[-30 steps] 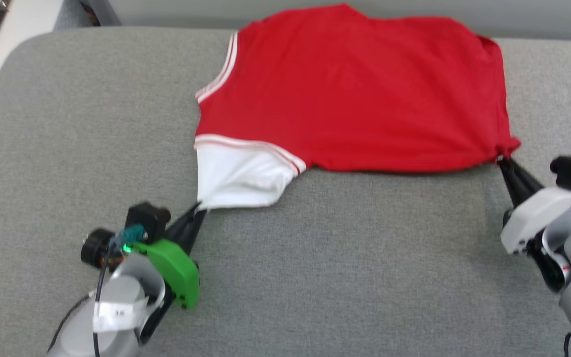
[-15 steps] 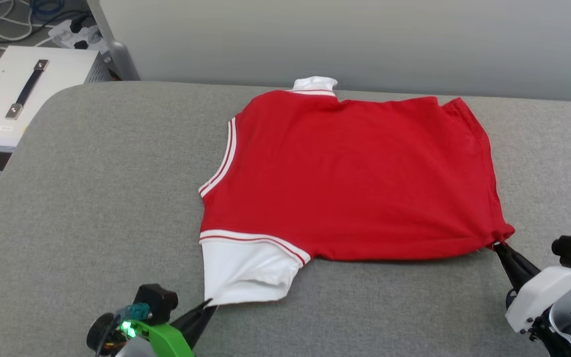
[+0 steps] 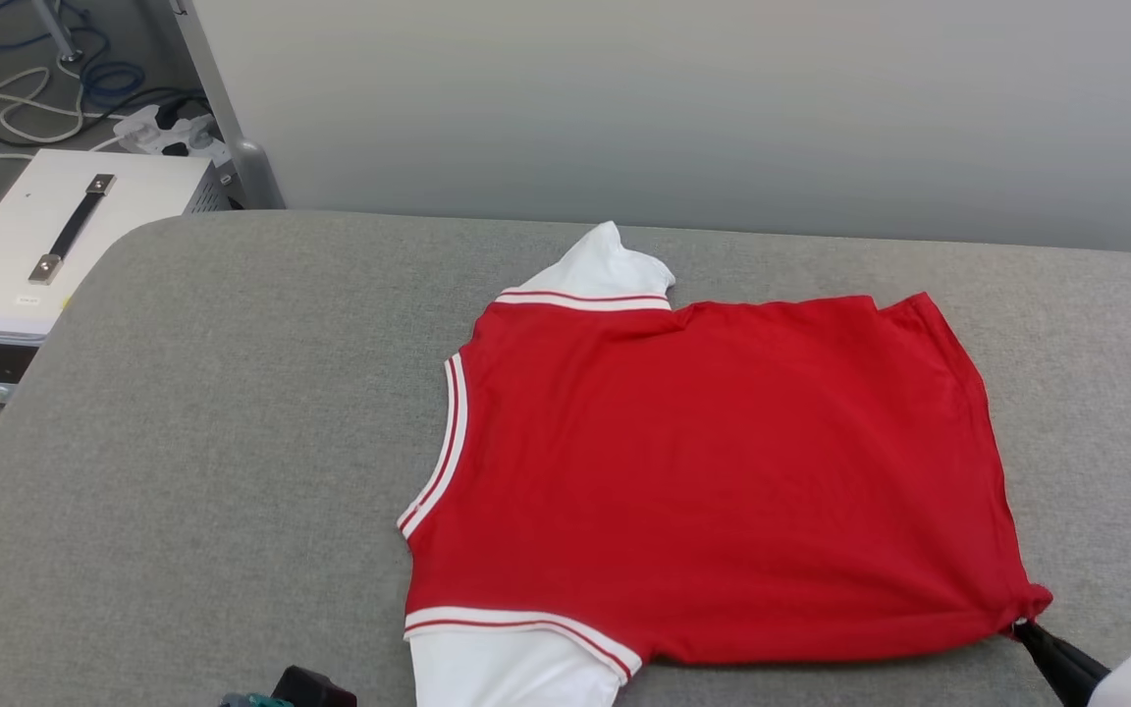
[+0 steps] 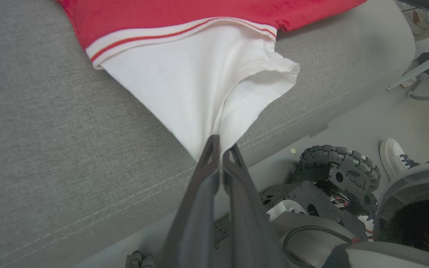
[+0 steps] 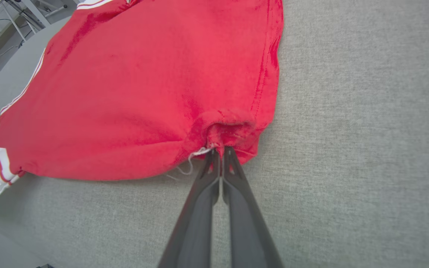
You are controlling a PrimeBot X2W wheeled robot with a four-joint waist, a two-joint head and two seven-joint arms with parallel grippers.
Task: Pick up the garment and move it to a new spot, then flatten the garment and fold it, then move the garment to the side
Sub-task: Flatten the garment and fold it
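Note:
The garment (image 3: 723,471) lies spread with its plain red face up on the grey padded table (image 3: 183,442), one white sleeve at the far side and one at the near edge. In the left wrist view my left gripper (image 4: 220,143) is shut on the tip of the near white sleeve (image 4: 199,74), pulled to a point near the table's front seam. My right gripper (image 3: 1022,628) is shut on the garment's near right hem corner. The right wrist view shows the red cloth (image 5: 125,93) bunched at my right gripper (image 5: 220,150). No print is visible.
A white box with a black handle (image 3: 45,255) stands off the table's far left, with cables and a power strip (image 3: 163,128) behind it. A grey wall runs behind the table. Below the front edge are my wheeled base (image 4: 333,175) and a person's shoe (image 4: 395,158).
The head view has tilted up, so the wall and the white box now show. Both grippers, still shut, have drawn the garment toward the near side, and its far white sleeve has come onto the table.

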